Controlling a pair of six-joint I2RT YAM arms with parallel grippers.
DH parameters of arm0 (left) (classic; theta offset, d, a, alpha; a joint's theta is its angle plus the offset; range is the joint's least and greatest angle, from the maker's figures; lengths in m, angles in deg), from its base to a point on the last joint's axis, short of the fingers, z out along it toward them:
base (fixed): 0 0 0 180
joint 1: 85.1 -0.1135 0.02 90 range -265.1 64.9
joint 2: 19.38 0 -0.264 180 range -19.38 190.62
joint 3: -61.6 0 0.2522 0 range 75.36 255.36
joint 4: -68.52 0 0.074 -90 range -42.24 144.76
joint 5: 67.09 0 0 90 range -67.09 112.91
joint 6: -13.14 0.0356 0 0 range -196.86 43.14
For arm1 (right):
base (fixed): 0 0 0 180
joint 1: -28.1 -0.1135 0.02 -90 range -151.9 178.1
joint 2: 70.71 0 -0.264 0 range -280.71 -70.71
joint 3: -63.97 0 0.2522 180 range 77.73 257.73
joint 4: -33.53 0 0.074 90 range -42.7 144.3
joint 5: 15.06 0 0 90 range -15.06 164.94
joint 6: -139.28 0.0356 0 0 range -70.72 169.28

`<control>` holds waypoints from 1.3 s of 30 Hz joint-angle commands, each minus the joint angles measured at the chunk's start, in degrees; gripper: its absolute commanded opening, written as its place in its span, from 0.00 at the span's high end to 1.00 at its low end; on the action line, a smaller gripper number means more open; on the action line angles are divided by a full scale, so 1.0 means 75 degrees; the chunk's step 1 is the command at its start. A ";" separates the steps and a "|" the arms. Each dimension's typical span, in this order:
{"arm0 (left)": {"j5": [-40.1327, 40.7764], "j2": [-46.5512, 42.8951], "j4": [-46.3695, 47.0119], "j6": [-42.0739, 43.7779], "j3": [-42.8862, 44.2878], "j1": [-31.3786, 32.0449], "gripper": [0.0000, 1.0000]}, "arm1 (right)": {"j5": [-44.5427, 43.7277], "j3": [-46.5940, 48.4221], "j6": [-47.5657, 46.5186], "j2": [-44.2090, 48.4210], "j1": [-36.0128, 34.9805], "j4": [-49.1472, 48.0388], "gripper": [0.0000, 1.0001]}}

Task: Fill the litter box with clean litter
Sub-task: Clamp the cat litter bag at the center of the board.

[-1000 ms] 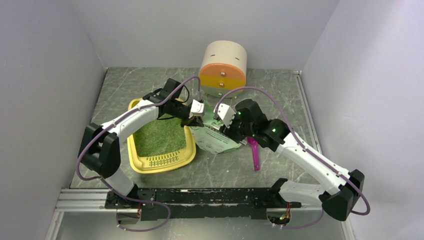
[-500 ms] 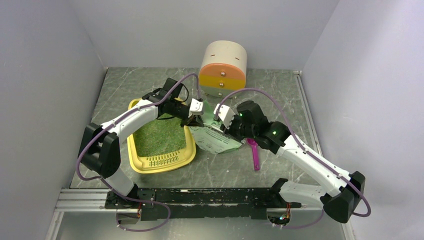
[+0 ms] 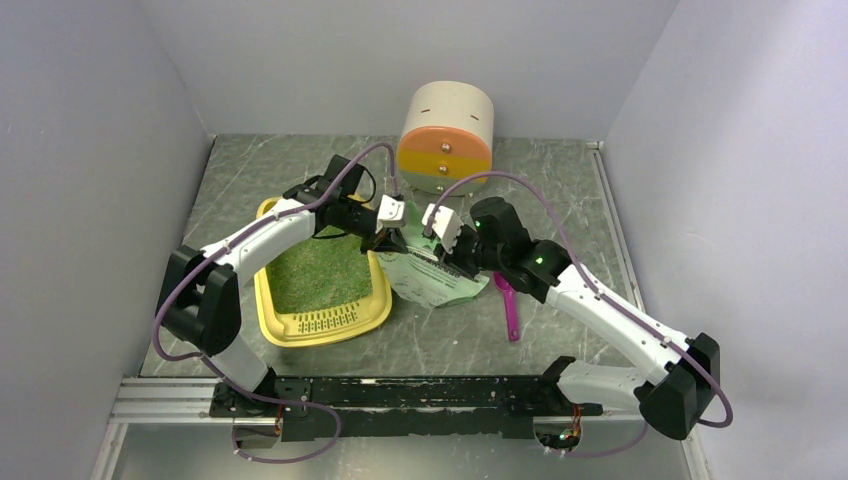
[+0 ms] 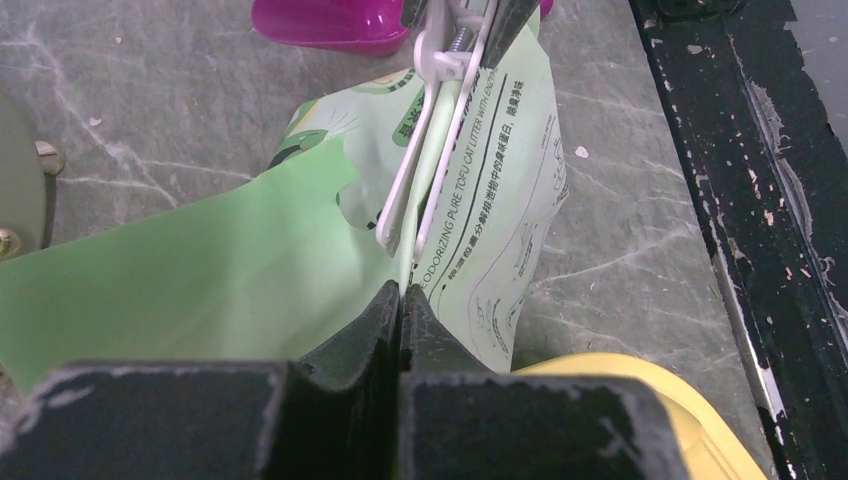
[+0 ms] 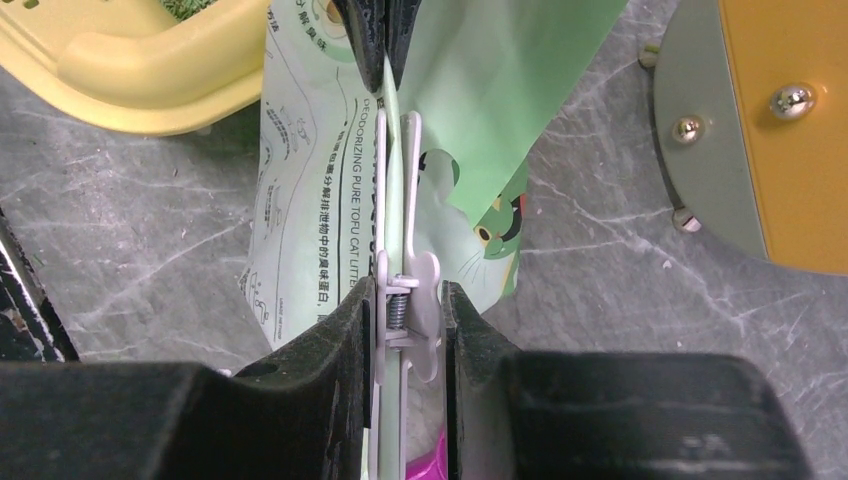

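Since a second ago our right end effector [image 5: 405,310] has shifted left along the bag top and narrowed its jaws. At left, the litter box [image 3: 330,322] sits on the counter [image 3: 560,190], with clean litter [image 3: 318,272] spread inside it. Our left end effector [image 4: 400,298] is pinched tight on the top edge of the green bag [image 4: 200,270], just beside the box. The right end effector clamps the white clip [image 4: 432,150] on that edge. A magenta scoop [image 3: 511,308] lies right of the bag.
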 commanded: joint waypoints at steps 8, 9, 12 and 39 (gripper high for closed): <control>-0.0672 -0.0316 0.0673 -0.0035 0.0037 -0.0126 0.95 | -0.0561 -0.0156 0.0136 0.0137 0.0125 0.0262 0.54; -0.0667 -0.0319 0.0679 -0.0033 0.0033 -0.0128 0.95 | -0.0518 -0.0144 0.0179 0.0153 0.0123 0.0223 0.49; -0.0717 -0.0288 0.0557 0.0068 0.0048 -0.0125 0.95 | -0.0208 -0.0196 0.0289 0.0277 0.0127 -0.0098 0.47; 0.0577 0.0504 -0.0457 0.0891 0.0337 0.0344 0.94 | 0.0278 -0.0464 0.0499 0.0478 0.0118 -0.0534 0.69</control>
